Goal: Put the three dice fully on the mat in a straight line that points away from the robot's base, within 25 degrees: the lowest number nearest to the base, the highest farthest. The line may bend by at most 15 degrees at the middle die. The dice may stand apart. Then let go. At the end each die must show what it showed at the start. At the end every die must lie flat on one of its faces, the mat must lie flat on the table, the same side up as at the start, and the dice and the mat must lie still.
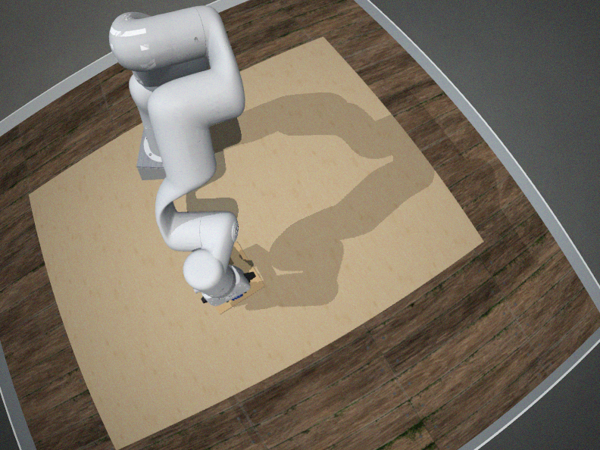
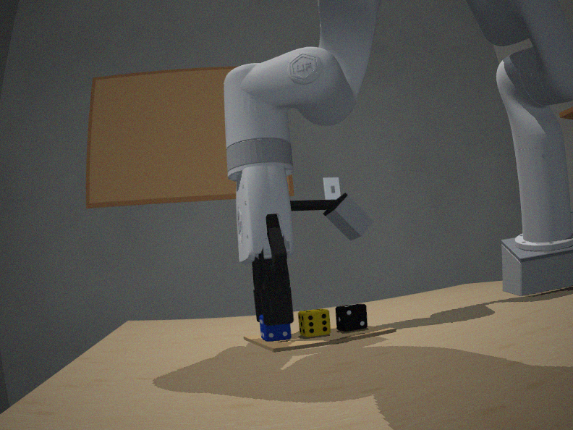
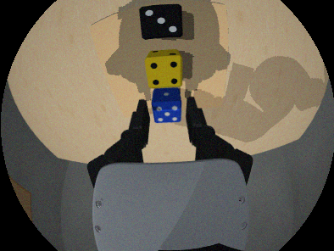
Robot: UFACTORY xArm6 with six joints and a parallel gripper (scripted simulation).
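Tool: standing parted, gripping nothing, its fingers flanking the blue die.
Blue die: resting flat on the mat.
Yellow die: sitting at 12 o'clock of blue.
Black die: lying beyond yellow.
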